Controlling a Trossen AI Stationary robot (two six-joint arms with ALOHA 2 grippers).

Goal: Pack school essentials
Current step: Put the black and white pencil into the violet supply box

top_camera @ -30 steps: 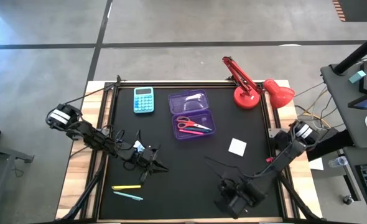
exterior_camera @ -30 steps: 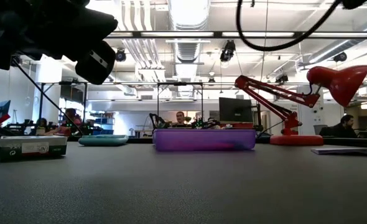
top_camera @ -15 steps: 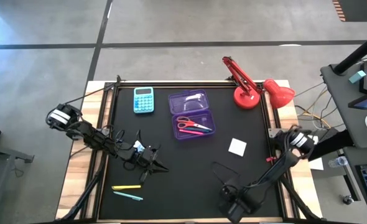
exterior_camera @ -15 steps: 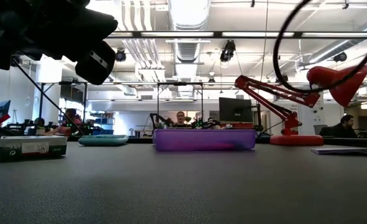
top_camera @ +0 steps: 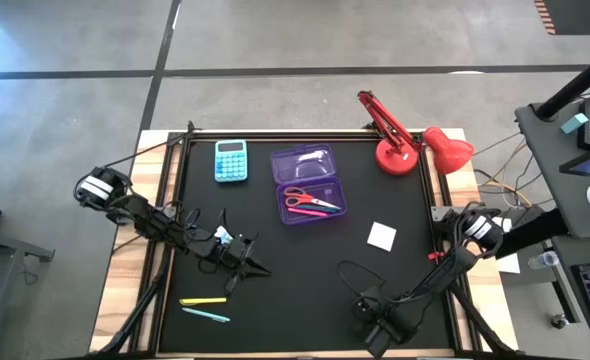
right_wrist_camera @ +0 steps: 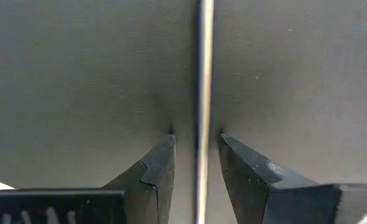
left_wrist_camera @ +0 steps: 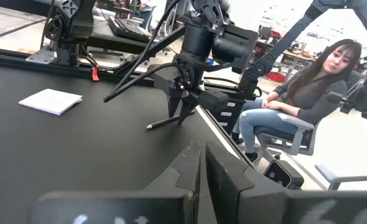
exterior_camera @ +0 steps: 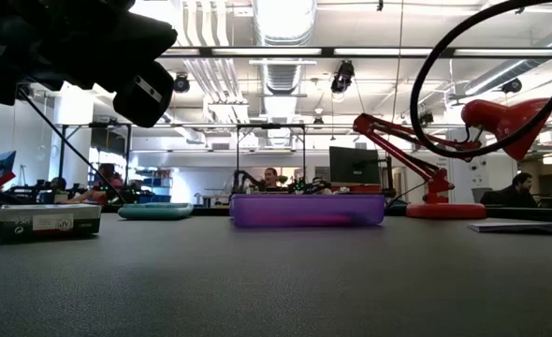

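An open purple case (top_camera: 310, 185) at the table's far middle holds red-handled scissors (top_camera: 305, 196) and a pink pen (top_camera: 310, 209). A yellow pen (top_camera: 203, 300) and a teal pen (top_camera: 207, 316) lie near the front left. A white square (top_camera: 382, 236) lies right of centre. A green-and-white packet (exterior_camera: 49, 222) shows in the low view. My right gripper (top_camera: 375, 328) points down near the front edge. It is open, with a finger on each side of a thin pen (right_wrist_camera: 202, 87) lying on the table. My left gripper (top_camera: 255, 268) is shut and empty, left of centre.
A light-blue calculator (top_camera: 231, 160) lies left of the case. A red desk lamp (top_camera: 405, 140) stands at the far right corner. The right arm's cable (exterior_camera: 463, 84) loops above the table. A seated person (left_wrist_camera: 295, 106) shows beyond the table in the left wrist view.
My right gripper has moved a little toward the table's near edge and down over the thin pen. Its cable loop has swung across in the low view. The left arm has kept still.
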